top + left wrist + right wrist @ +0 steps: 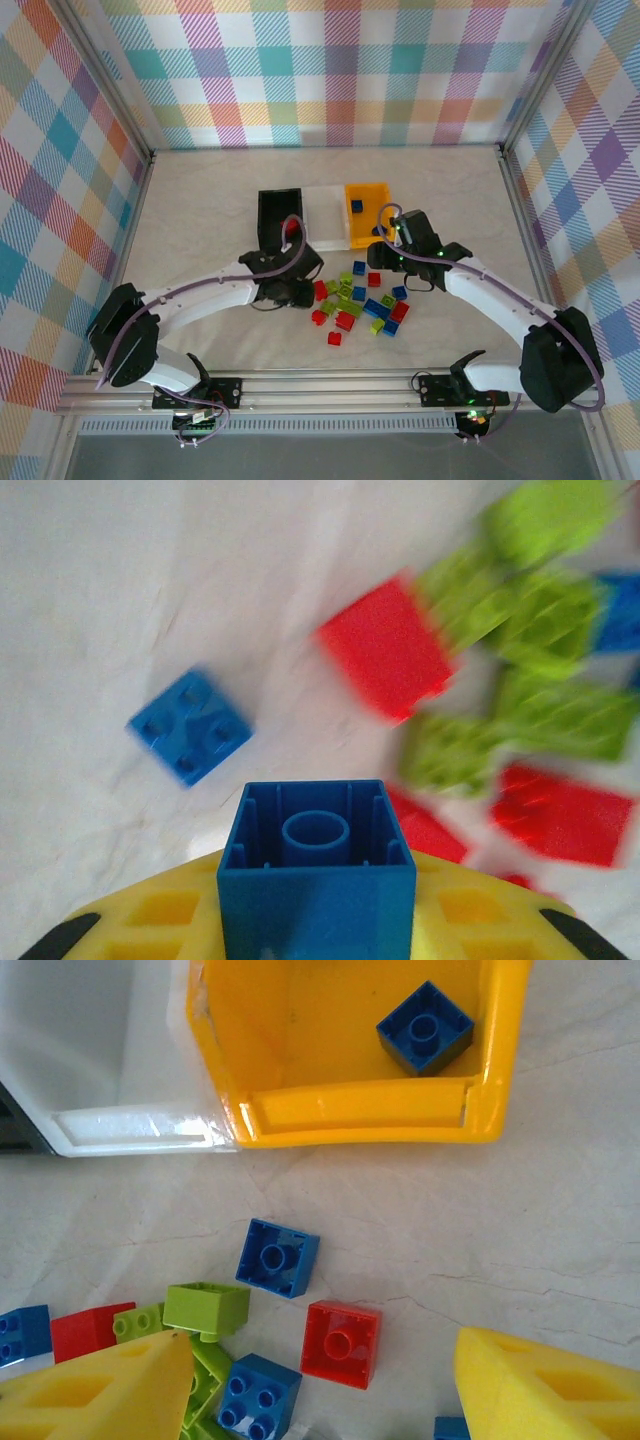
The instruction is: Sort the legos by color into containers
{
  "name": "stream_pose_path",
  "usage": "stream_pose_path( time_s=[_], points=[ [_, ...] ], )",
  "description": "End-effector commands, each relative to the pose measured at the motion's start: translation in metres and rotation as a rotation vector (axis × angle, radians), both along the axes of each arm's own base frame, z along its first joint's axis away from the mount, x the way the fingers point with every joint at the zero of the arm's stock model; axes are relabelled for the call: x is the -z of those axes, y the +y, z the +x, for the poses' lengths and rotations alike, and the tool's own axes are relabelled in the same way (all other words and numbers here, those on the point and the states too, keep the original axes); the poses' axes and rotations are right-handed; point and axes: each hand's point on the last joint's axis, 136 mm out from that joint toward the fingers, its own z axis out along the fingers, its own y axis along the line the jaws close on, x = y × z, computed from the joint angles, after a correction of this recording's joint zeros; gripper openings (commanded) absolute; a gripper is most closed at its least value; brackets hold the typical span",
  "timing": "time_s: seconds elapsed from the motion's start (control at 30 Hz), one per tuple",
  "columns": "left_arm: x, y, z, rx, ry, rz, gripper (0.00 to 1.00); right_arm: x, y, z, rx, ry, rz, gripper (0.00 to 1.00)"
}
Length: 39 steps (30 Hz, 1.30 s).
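Note:
Red, blue and lime green legos (355, 300) lie scattered on the table in front of three bins: black (280, 215), white (325, 212) and orange-yellow (366, 212). Two blue bricks lie inside the orange-yellow bin (350, 1110). My left gripper (316, 905) is at the pile's left edge (290, 292), shut on a blue brick (316, 870) held hollow side up. My right gripper (325, 1360) hangs open just in front of the orange-yellow bin (392, 250). A red brick (341, 1343) lies on the table between its yellow fingers (100, 1390).
In the left wrist view a loose blue brick (190, 725) lies studs up, with red (385, 645) and green (545, 610) bricks blurred to the right. In the right wrist view an upturned blue brick (278, 1257) and a green one (207, 1307) lie near the white bin (90, 1060).

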Motion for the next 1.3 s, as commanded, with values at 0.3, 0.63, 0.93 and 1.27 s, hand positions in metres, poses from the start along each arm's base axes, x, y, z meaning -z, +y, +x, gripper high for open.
stream_pose_path(
  time_s=[0.3, 0.63, 0.93, 1.27],
  points=[
    [-0.075, -0.103, 0.171, -0.011, -0.239, -0.175, 0.33, 0.003, -0.012, -0.006, 0.05, -0.008, -0.006, 0.7],
    [-0.055, -0.155, 0.234, -0.021, -0.211, -0.2, 0.4, 0.004, -0.014, -0.012, 0.051, -0.004, -0.001, 0.71],
    [-0.111, -0.158, 0.229, -0.018, -0.268, -0.298, 0.86, 0.008, -0.015, -0.015, 0.039, 0.014, -0.014, 0.71],
    [-0.139, -0.089, 0.153, -0.092, -0.313, -0.4, 1.0, 0.05, 0.006, 0.0, 0.014, 0.129, -0.019, 0.65]
  ],
)
